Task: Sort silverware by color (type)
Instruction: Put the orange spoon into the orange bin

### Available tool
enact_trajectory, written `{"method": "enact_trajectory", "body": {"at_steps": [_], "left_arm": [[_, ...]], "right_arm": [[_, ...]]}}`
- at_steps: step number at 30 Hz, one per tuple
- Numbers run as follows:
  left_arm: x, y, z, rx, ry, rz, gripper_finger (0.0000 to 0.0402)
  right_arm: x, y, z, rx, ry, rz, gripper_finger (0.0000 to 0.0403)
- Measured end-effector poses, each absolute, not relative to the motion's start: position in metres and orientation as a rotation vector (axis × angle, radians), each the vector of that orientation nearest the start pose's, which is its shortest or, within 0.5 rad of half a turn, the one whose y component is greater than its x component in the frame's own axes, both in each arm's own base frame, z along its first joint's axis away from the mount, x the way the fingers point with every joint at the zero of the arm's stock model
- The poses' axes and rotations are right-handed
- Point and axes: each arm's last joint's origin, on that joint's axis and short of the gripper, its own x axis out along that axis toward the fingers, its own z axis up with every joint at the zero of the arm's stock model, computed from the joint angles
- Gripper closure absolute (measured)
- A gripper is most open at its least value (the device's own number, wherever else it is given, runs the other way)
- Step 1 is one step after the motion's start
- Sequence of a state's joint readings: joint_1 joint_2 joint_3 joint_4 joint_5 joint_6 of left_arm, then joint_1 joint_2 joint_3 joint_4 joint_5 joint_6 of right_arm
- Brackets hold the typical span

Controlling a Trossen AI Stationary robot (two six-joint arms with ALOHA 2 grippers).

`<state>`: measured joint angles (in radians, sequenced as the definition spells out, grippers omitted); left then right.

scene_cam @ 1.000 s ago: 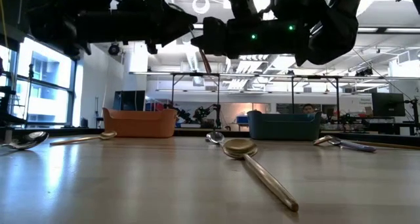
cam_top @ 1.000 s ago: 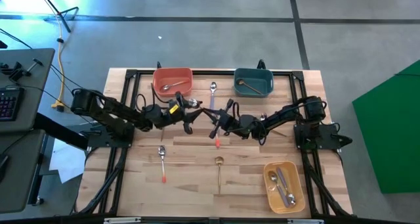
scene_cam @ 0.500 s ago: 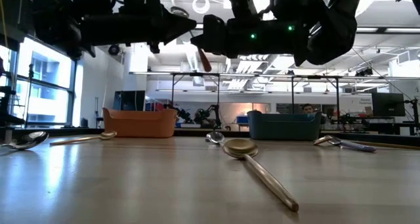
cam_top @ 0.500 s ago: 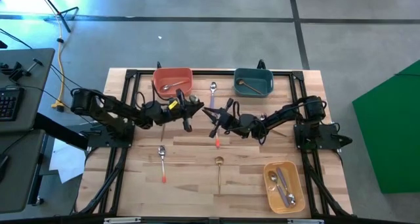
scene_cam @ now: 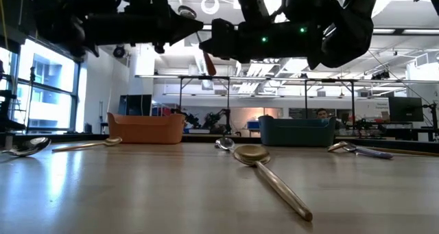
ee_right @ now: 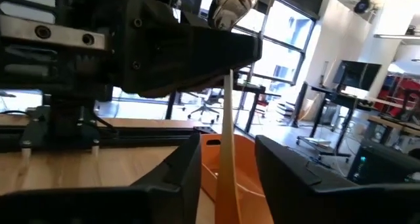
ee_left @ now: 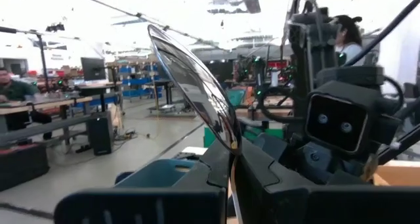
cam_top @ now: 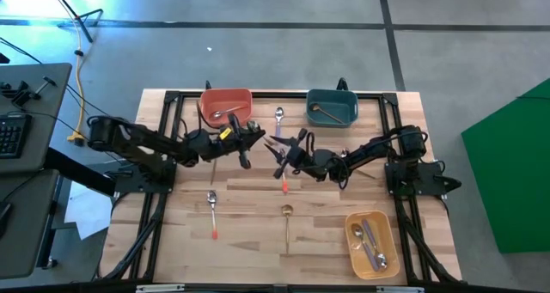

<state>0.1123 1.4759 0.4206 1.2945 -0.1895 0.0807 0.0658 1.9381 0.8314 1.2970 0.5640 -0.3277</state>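
High view: spoon handover mid-air

Left end effector (cam_top: 249, 138) is clenching the orange-handled spoon (ee_right: 228, 119), bowl up, handle hanging down between the right end effector's (cam_top: 279, 149) spread fingers, which are now releasing. Coral bowl (cam_top: 226, 106) is lying just beyond, nearer the left arm.

The high view looked straight down on the whole surface (cam_top: 258, 198); the low view sat level with it. Both wrist views faced each other closely.
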Motion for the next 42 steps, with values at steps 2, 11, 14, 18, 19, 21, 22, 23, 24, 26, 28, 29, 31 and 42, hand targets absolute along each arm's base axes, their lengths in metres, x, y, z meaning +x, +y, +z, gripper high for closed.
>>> {"method": "enact_trajectory", "body": {"at_steps": [2, 11, 14, 18, 19, 21, 22, 23, 24, 26, 28, 29, 31, 42], "left_arm": [[0.257, 0.037, 0.209, 0.072, -0.215, 0.32, 0.0401], [0.239, 0.047, 0.224, 0.096, -0.109, 0.364, 0.0401], [0.231, 0.052, 0.226, 0.109, -0.044, 0.385, 0.0401], [0.223, 0.064, 0.231, 0.104, 0.144, 0.432, 0.0401], [0.222, 0.067, 0.234, 0.108, 0.207, 0.443, 0.0402], [0.22, 0.074, 0.242, 0.125, 0.336, 0.462, 0.0401], [0.219, 0.078, 0.246, 0.13, 0.395, 0.471, 0.0401], [0.218, 0.082, 0.25, 0.135, 0.453, 0.479, 0.0401], [0.217, 0.086, 0.255, 0.144, 0.509, 0.487, 0.0401], [0.215, 0.096, 0.264, 0.163, 0.604, 0.524, 0.0401], [0.214, 0.106, 0.27, 0.2, 0.706, 0.614, 0.0401], [0.214, 0.111, 0.27, 0.219, 0.754, 0.653, 0.0401], [0.214, 0.121, 0.269, 0.236, 0.853, 0.69, 0.0401], [0.229, 0.167, 0.241, 0.266, 1.118, 0.503, 0.0401]], "right_arm": [[0.369, 0.009, 0.175, -0.265, -0.097, -0.527, 0.0269], [0.369, 0.005, 0.17, -0.28, -0.033, -0.557, 0.0261], [0.37, -0.001, 0.165, -0.281, 0.015, -0.566, 0.0261], [0.37, -0.008, 0.159, -0.301, 0.08, -0.578, 0.0265], [0.37, -0.01, 0.157, -0.309, 0.097, -0.579, 0.0269], [0.369, -0.013, 0.156, -0.33, 0.161, -0.577, 0.0279], [0.367, -0.015, 0.156, -0.332, 0.191, -0.574, 0.0287], [0.366, -0.017, 0.157, -0.331, 0.23, -0.573, 0.0295], [0.364, -0.019, 0.159, -0.323, 0.254, -0.577, 0.0305], [0.359, -0.023, 0.164, -0.321, 0.318, -0.58, 0.0328], [0.353, -0.027, 0.17, -0.322, 0.377, -0.58, 0.0355], [0.35, -0.028, 0.173, -0.329, 0.408, -0.578, 0.037], [0.344, -0.031, 0.181, -0.334, 0.438, -0.573, 0.0393], [0.306, -0.032, 0.189, -0.339, 0.479, -0.493, 0.04]]}}
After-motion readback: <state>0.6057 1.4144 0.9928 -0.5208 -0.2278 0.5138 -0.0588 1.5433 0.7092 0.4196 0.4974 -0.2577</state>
